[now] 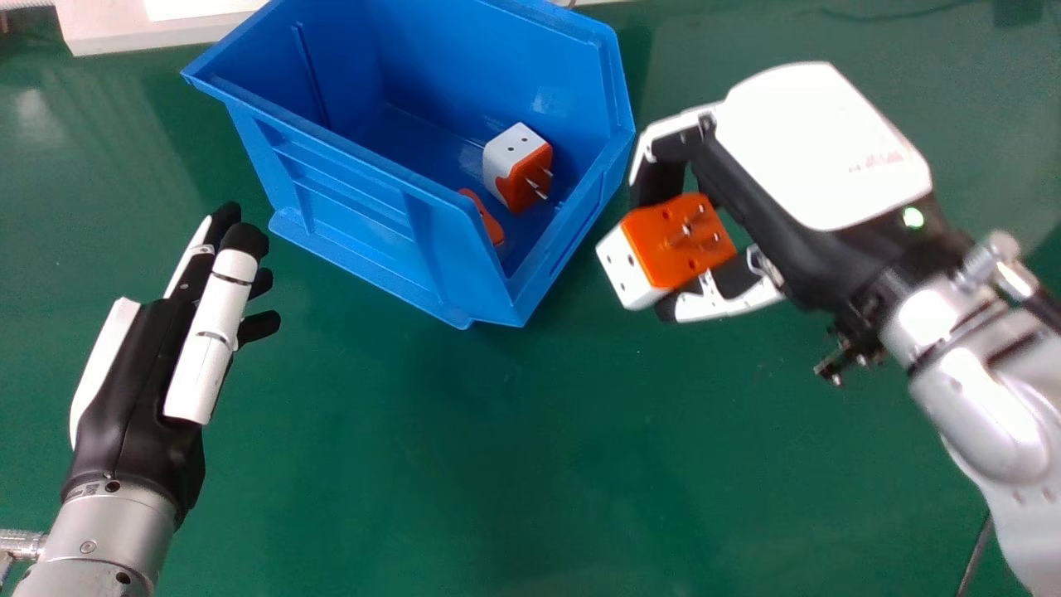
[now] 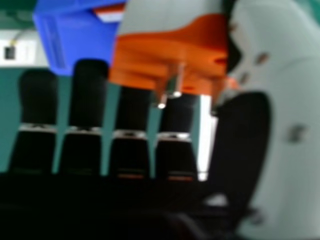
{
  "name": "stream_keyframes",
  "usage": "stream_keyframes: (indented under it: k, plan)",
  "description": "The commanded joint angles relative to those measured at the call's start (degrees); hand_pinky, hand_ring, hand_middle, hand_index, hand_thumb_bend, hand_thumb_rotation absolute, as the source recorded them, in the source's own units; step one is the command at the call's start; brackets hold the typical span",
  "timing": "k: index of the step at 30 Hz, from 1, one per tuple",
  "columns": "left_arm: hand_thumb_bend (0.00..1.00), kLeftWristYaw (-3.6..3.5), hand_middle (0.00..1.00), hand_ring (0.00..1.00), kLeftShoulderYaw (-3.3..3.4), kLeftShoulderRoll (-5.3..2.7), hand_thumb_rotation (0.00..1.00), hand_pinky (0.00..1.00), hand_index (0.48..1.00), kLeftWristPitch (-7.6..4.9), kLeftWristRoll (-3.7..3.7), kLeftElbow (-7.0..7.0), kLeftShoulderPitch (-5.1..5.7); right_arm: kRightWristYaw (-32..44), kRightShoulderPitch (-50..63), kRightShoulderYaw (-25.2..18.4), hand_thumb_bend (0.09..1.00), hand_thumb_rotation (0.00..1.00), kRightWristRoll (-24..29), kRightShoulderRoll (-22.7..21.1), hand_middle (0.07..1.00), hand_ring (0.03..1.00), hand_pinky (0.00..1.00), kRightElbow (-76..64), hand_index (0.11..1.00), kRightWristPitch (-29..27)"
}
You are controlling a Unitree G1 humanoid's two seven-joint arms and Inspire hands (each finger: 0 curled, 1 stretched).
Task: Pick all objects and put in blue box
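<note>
While left hand (image 1: 137, 406) points forward, right hand (image 1: 804, 157) — angled inward — pinches adapter (image 1: 671, 249).

Left hand (image 1: 137, 390): black body with white shell panels; the white thumb cover (image 1: 207, 348) is divided by thin dark seams and ends in a rounded black tip. Left forearm (image 1: 116, 531): silver, cylindrical, with recessed screws, a small printed label (image 1: 84, 490) near the wrist and a metal side fitting (image 1: 21, 543). Right hand (image 1: 821, 149): rounded white back plate with faint reddish marking, black frame, green indicator light (image 1: 913, 218); black fingers (image 2: 37, 100) carry narrow silvery bands. Right forearm (image 1: 982, 406): silver, rounded housing.
</note>
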Motion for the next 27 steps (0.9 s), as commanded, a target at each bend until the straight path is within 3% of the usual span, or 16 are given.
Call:
stream_keyframes:
  k: [1, 11, 27]
  plan:
    - [0.48, -0.13, 0.94, 0.92, 0.24, 0.56, 1.0, 0.86, 0.972, -1.16, -0.45, -1.11, 0.1, -2.2, -7.0, 1.1, 0.496, 0.0, -0.8, 0.8, 0.53, 0.433, 0.35, 2.6, 0.477, -1.0]
    - [0.48, -0.28, 0.94, 0.92, 0.05, 0.34, 1.0, 0.86, 0.971, -1.11, -0.35, -2.69, 1.52, -7.3, -22.4, 6.3, 0.495, 0.0, -1.9, 4.2, 0.528, 0.43, 0.35, 19.2, 0.497, -3.3]
    - [0.49, -0.23, 0.94, 0.92, -0.21, 0.03, 1.0, 0.85, 0.971, -1.22, -0.25, -4.76, 3.64, -15.7, -45.5, 18.3, 0.496, 0.0, -5.5, 14.2, 0.526, 0.436, 0.34, 52.3, 0.482, -4.1]
